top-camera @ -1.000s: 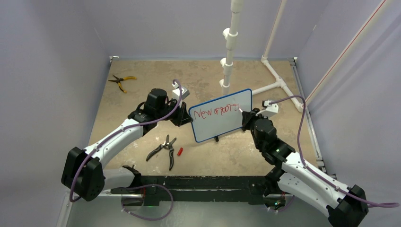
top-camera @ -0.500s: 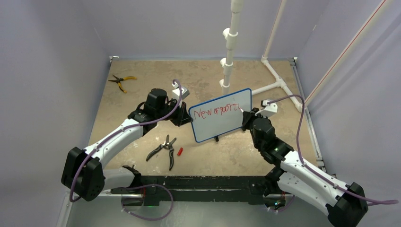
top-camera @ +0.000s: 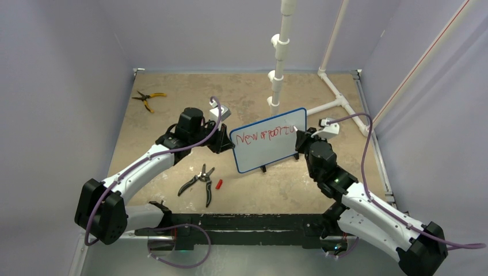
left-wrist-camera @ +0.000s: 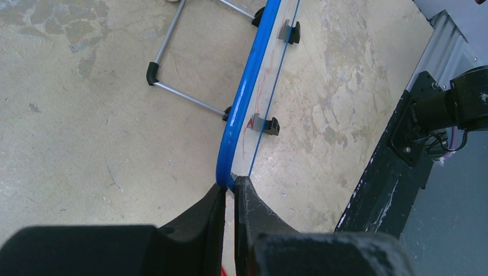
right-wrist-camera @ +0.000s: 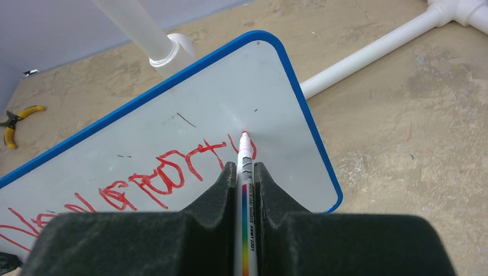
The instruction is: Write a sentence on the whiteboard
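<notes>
The whiteboard (top-camera: 270, 148), white with a blue frame, stands tilted on its small feet at mid table. Red lettering, the sentence (top-camera: 262, 135), runs in one row across its upper half. My left gripper (top-camera: 228, 144) is shut on the board's left edge; in the left wrist view the frame (left-wrist-camera: 240, 109) runs edge-on out of the gripper (left-wrist-camera: 229, 185). My right gripper (top-camera: 300, 138) is shut on a white marker (right-wrist-camera: 244, 150), whose red tip touches the board (right-wrist-camera: 190, 109) just right of the last red stroke (right-wrist-camera: 155, 178).
Yellow-handled pliers (top-camera: 147, 98) lie at the back left. Black cutters (top-camera: 198, 181) and a small red cap (top-camera: 218, 184) lie in front of the board. A white pipe frame (top-camera: 278, 57) rises behind it. A black rail (top-camera: 241, 221) runs along the near edge.
My right gripper has shifted slightly up and right along the board, and a new red stroke has appeared at the row's right end. The left arm and the board have stayed still.
</notes>
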### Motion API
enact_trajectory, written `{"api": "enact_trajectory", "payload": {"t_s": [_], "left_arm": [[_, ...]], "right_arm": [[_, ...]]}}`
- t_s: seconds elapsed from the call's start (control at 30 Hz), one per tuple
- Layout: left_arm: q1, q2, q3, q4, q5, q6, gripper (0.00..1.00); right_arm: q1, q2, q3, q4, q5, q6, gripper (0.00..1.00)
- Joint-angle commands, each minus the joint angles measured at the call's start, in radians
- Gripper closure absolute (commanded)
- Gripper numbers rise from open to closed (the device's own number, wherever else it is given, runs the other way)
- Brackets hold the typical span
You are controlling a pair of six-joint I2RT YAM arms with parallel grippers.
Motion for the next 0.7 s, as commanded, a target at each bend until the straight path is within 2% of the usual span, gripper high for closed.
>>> {"api": "enact_trajectory", "payload": {"t_s": [0.0,0.17,0.67], "left_arm": [[0.001,-0.020,-0.005,0.042,0.005,-0.003,1.00],[0.001,-0.019,-0.006,0.042,0.006,-0.004,1.00],[0.001,-0.018,-0.008,0.044,0.009,-0.004,1.00]], "right_arm": [[-0.004,-0.012,0.042,0.025,0.020,-0.003,1.00],[-0.004,-0.050,0.031,0.010,0.040,0.000,1.00],[-0.005,-0.008,0.020,0.042,0.022,-0.007,1.00]]}}
